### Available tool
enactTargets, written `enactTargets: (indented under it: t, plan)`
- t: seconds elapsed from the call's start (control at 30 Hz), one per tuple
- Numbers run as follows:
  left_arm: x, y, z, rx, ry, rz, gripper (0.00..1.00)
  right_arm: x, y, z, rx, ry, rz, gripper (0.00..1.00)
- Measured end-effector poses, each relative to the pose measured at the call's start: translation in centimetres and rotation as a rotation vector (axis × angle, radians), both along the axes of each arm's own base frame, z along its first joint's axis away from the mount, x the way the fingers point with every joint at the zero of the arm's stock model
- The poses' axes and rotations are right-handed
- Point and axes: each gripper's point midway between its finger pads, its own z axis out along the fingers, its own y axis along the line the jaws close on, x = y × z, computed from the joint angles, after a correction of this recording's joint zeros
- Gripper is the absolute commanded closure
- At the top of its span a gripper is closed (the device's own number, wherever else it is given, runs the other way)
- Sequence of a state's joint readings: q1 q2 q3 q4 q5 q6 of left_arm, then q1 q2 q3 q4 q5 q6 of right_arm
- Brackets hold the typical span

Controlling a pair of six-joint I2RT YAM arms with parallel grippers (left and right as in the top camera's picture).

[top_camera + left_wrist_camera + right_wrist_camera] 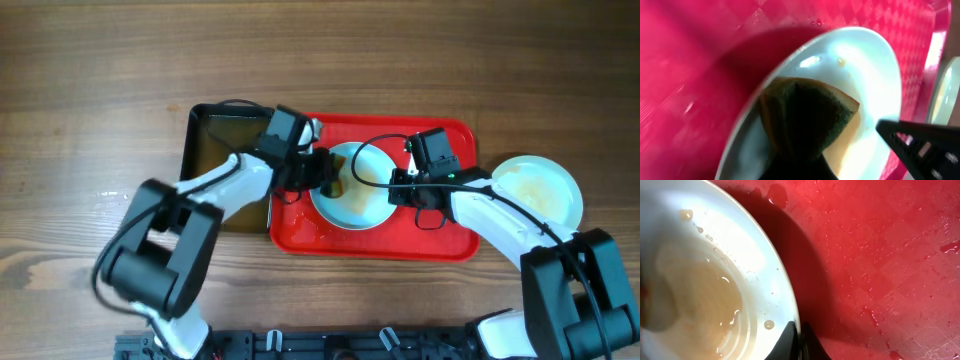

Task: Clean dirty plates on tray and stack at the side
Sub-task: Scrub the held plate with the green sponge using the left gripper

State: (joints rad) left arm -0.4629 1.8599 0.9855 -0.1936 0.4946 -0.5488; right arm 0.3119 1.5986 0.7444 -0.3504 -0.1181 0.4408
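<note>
A pale plate (362, 190) sits tilted on the red tray (440, 240). My right gripper (400, 186) is shut on its right rim; the right wrist view shows the fingers (799, 336) pinching the rim of the wet plate (700, 280). My left gripper (325, 172) is shut on a dark sponge (807, 112) pressed onto the plate (860, 65) at its left side. Brownish water film lies on the plate. Another plate (540, 188) lies on the table right of the tray.
A black basin of brownish water (215, 150) stands left of the tray. Water drops lie on the tray floor (890, 255). Both arms cross over the tray.
</note>
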Motion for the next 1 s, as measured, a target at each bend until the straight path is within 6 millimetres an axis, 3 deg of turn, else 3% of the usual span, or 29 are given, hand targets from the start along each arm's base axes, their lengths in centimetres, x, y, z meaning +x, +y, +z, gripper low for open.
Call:
enactTargets:
  t: [0.13,0.17,0.23,0.4,0.47,0.6,0.63,0.7,0.73,0.8,1.0]
  plan:
    - [-0.8,0.8,5.9,-0.003,-0.126,-0.049,0.96,0.0,0.0,0.0,-0.001,0.001,0.0,0.96]
    - [-0.9,2.0,7.2,0.032,-0.159,-0.042,0.96,0.0,0.0,0.0,-0.001,0.001,0.0,0.96]
    - [-0.5,4.4,7.8,0.111,-0.194,-0.005,0.96,0.0,0.0,0.0,-0.002,0.002,0.0,0.96]
    - [1.4,13.5,5.9,0.431,-0.2,0.162,0.96,0.0,-0.1,0.0,-0.003,0.001,-0.001,0.96]
    - [1.7,15.0,5.2,0.484,-0.196,0.167,0.96,0.0,-0.1,0.0,-0.004,0.002,-0.001,0.96]
    - [1.1,16.3,2.1,0.561,-0.114,0.14,0.95,0.0,-0.1,0.0,-0.004,0.002,-0.001,0.96]
    - [0.9,16.4,1.2,0.57,-0.091,0.13,0.91,0.0,-0.1,0.0,-0.004,0.002,-0.001,0.96]
    - [0.5,16.5,-0.4,0.587,-0.047,0.115,0.47,-0.1,-0.1,0.0,-0.005,0.006,-0.001,0.96]
    - [0.3,16.6,-1.0,0.598,-0.034,0.1,0.37,-0.1,-0.1,0.0,-0.005,0.006,-0.001,0.96]
    - [0.3,16.6,-1.8,0.607,-0.022,0.093,0.35,-0.1,-0.1,0.0,-0.006,0.006,-0.001,0.96]
    - [1.8,16.7,-1.8,0.616,-0.077,0.114,0.34,-0.1,-0.1,0.0,-0.006,0.006,-0.001,0.96]
